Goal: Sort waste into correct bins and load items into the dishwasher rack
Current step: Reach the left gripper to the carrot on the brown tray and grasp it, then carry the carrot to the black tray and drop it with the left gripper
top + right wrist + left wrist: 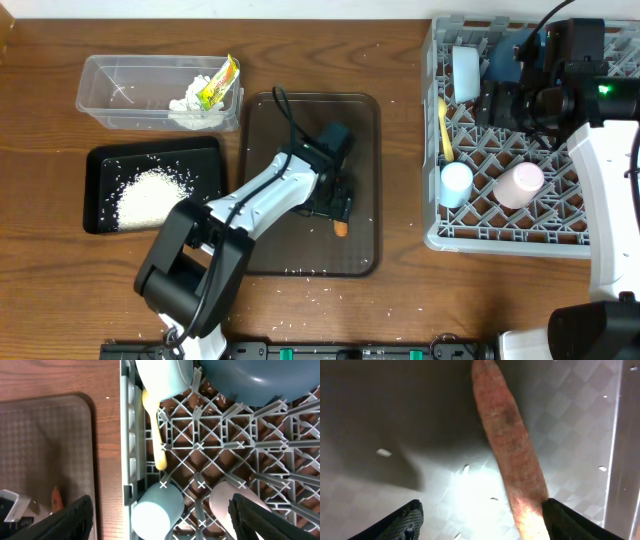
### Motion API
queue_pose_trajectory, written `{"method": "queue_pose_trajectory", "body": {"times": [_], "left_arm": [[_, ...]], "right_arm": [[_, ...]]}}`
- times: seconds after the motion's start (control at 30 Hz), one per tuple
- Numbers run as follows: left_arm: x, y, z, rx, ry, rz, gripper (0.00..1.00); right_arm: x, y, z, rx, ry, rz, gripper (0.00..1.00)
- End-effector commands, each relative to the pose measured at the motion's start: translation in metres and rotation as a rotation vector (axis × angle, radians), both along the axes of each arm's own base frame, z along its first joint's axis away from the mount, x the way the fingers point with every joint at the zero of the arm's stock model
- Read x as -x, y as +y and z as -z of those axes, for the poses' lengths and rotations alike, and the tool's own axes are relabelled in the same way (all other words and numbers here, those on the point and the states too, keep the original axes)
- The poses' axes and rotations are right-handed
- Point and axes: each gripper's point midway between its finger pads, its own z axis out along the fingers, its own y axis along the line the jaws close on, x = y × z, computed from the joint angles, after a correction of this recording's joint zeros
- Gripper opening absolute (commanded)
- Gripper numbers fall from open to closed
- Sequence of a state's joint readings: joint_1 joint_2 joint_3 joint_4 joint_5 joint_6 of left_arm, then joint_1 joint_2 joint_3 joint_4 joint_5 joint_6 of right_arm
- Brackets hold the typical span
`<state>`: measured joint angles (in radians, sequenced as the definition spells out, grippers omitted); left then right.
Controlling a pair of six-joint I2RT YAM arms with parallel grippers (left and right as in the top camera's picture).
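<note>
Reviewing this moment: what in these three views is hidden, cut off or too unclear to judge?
Overhead: the large dark-blue round plate in the grey plastic lattice rack is mostly covered by the right arm.
Left wrist: the short orange carrot piece runs off the bottom edge, so contact with the left end effector is unclear.
Right wrist: the pale pink cup is cut by the bottom edge and a dark finger.

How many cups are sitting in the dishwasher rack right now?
2. The small blue cup lies at the rack's near-left corner; the pale pink cup lies just right of it. The right arm hides part of the rack.
</note>
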<state>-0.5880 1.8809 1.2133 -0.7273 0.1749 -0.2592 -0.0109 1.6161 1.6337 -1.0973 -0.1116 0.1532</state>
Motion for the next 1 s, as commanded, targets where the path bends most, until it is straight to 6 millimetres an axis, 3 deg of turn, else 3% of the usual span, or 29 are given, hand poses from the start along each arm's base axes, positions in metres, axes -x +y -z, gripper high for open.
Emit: {"method": "queue_pose_trajectory", "body": {"times": [0.0,0.33,0.43,0.57,0.63,0.73,0.83,0.97], "left_arm": [[0.018,0.015,0.029,-0.093,0.081,0.111,0.77],[0.009,0.009,0.020,-0.078,0.053,0.200,0.83],[0.012,0.011,0.020,-0.085,0.064,0.199,0.68],[0.011,0.010,0.020,-0.084,0.061,0.200,0.36],[0.010,0.010,0.020,-0.083,0.059,0.199,0.25],[0.009,0.009,0.019,-0.080,0.055,0.200,0.14],[0.005,0.009,0.012,-0.083,0.049,0.196,0.12],[-0.017,0.035,-0.012,-0.207,-0.012,0.108,0.12]], "right_arm": [[0.001,-0.003,-0.008,0.002,-0.016,0.020,0.86],[0.001,-0.003,-0.007,0.002,-0.014,0.020,0.86],[0.003,-0.003,-0.007,0.002,-0.008,0.020,0.86],[0.003,-0.003,-0.007,0.002,-0.007,0.019,0.86],[0.003,-0.003,-0.007,0.002,-0.007,0.019,0.86],[0.003,-0.003,-0.007,0.003,-0.007,0.017,0.86],[0.003,-0.003,-0.007,0.006,-0.008,0.013,0.86],[0.002,-0.003,-0.007,0.006,-0.009,0.013,0.86]]}}
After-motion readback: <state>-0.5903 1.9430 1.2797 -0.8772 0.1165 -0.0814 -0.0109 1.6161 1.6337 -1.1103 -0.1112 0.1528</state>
